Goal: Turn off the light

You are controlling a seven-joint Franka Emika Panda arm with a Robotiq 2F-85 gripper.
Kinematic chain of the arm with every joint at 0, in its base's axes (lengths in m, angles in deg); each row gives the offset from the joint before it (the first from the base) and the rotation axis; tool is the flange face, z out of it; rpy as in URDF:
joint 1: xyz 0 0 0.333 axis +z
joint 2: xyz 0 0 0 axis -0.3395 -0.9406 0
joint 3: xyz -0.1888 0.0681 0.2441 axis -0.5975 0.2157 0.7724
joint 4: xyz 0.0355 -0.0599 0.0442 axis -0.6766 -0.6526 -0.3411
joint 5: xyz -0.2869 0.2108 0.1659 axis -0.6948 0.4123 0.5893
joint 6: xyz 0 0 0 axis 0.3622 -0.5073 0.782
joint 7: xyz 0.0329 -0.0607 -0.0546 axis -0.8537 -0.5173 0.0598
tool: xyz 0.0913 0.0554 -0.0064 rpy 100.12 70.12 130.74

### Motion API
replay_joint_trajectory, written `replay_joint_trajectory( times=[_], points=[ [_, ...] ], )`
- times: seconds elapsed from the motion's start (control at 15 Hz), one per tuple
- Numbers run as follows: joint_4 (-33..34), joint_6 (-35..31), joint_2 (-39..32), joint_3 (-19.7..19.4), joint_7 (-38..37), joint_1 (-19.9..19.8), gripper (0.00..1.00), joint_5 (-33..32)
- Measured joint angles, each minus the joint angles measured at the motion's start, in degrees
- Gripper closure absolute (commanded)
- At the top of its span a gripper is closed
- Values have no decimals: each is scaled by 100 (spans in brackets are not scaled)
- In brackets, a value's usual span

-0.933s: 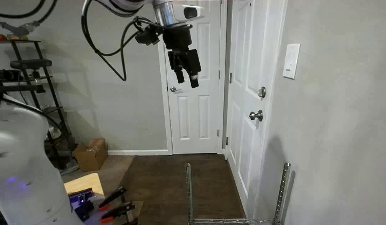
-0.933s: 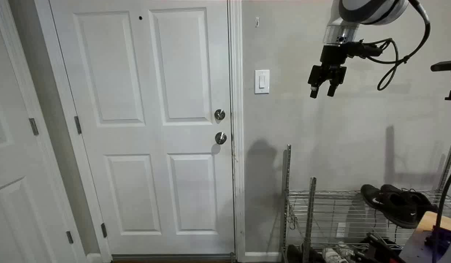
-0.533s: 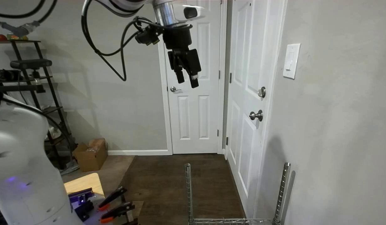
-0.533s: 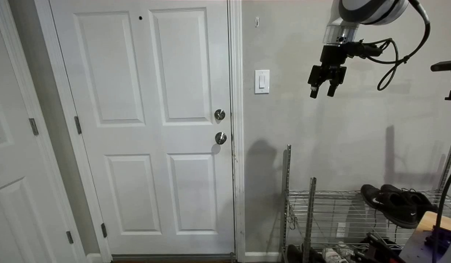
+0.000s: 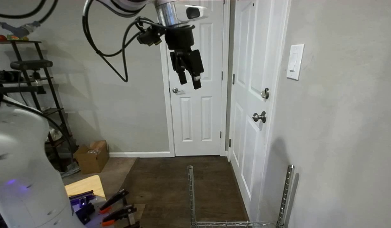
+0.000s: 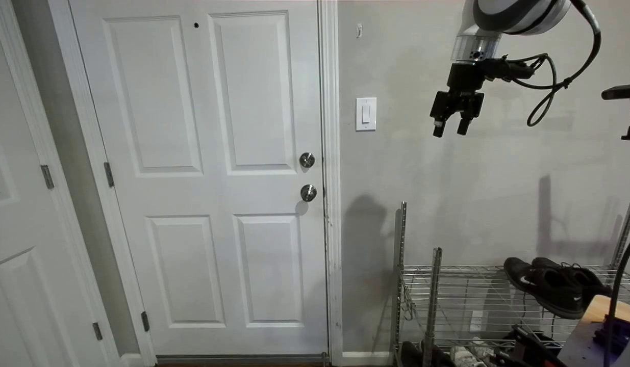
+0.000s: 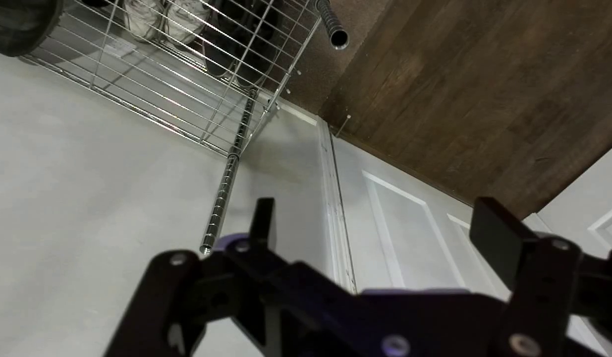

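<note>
The light is a small white switch plate with a white rocker on the grey wall beside the door. It shows in both exterior views, at the right (image 5: 295,62) and near the middle (image 6: 366,114). My black gripper hangs pointing down, empty and apart from the switch, in both exterior views (image 5: 190,85) (image 6: 450,134). In an exterior view it appears to the right of the switch at about the same height. In the wrist view my gripper (image 7: 375,210) has its two fingers wide apart with nothing between them. The switch is out of view there.
A white door (image 6: 263,193) with a silver knob (image 6: 308,192) and deadbolt (image 6: 307,160) stands beside the switch. A wire rack (image 6: 468,272) with upright posts and black shoes (image 6: 549,285) is below my gripper. A second white door (image 5: 195,123) is behind.
</note>
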Motion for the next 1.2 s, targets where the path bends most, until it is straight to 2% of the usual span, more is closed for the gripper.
replay_joint_trajectory(
  times=[0.2, 0.33, 0.47, 0.73, 1.0, 1.2],
  points=[
    [-9, -48, -15, -24, 28, 2, 47, 0],
    [-74, -356, -113, -136, 174, 2, 61, 0],
    [-180, -1031, -367, -328, 348, -13, 74, -10],
    [-227, -3058, -1346, -744, 660, -21, 97, 6],
    [1, -4974, -2574, -819, 673, 13, 100, 302],
    [349, -5721, -3316, -827, 777, 219, 98, 774]
  ],
)
